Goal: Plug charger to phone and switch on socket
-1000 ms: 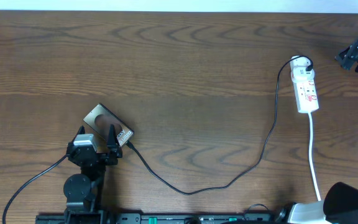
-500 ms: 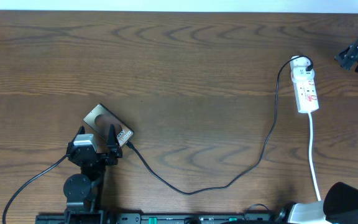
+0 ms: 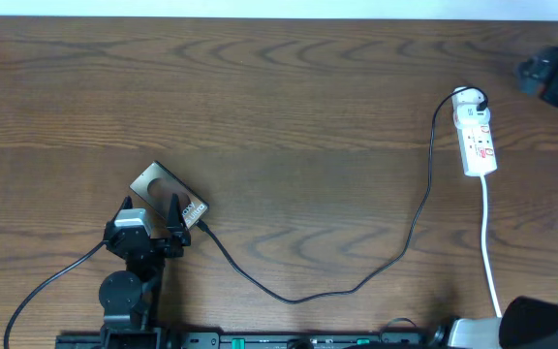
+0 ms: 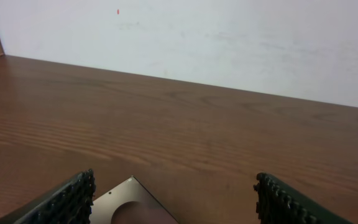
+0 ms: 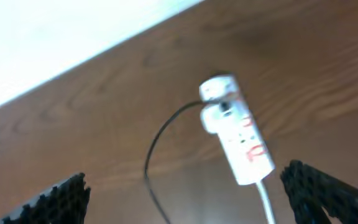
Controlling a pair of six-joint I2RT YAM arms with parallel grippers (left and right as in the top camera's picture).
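1. Because the right jaws stand wide apart, their ribbed black fingers [image 5: 319, 190] at the bottom corners of the wrist view with nothing between them, I judge they should close first, so that one firm tip meets the switch.
2. Ahead of them and well apart lies the small white elongated power-strip socket [image 5: 238, 140], blurred, with red marks on its face. Which mark is the switch is too small to tell, so come in slowly from above.
3. Press straight down: the socket lies loose on the brown wood-grain worktop [image 3: 289, 107] and would probably slide under a slanted push.
4. Keep clear of the long thin black charger cable [image 3: 294, 300], which runs from the socket's rounded end to the flat dark rectangular phone [image 3: 153, 181] near the left arm.
5. Left jaws are apart too, with the phone on the worktop below their fingers [image 4: 67, 202]. Whether the plug tip is fully seated is hidden.
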